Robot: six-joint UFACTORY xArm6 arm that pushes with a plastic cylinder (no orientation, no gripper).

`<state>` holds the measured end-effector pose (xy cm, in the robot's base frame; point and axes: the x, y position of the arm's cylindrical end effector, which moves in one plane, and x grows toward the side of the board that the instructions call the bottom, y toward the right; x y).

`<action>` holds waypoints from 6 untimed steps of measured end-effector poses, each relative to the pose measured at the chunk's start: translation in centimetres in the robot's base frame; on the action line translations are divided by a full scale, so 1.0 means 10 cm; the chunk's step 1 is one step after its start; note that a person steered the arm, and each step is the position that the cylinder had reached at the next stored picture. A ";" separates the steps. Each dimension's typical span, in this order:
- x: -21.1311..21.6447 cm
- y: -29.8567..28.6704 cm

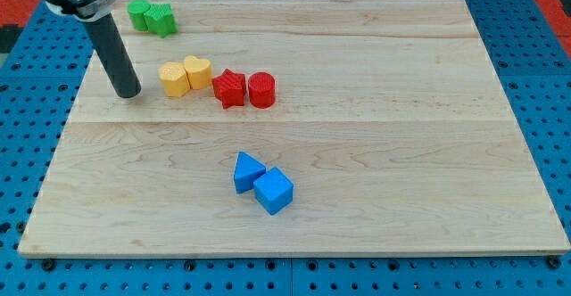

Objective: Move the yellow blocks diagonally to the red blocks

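Note:
Two yellow blocks sit side by side in the upper left part of the wooden board (pixel 375 135): a yellow hexagonal block (pixel 175 78) and a yellow block (pixel 198 70) with a notched top. Just to their right are a red star-shaped block (pixel 229 88) and a red round block (pixel 261 90), touching each other. The right yellow block nearly touches the red star. My tip (pixel 128 92) rests on the board to the left of the yellow hexagonal block, a short gap away.
Two green blocks (pixel 150 16) sit together at the board's top left edge. A blue triangular block (pixel 247 171) and a blue cube (pixel 274 191) touch below the middle. A blue pegboard (pixel 544 82) surrounds the board.

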<state>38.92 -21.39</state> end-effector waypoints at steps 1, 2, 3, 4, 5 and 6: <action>-0.02 0.06; -0.10 0.66; -0.42 0.98; -0.70 1.41; -0.86 1.99; -1.30 1.93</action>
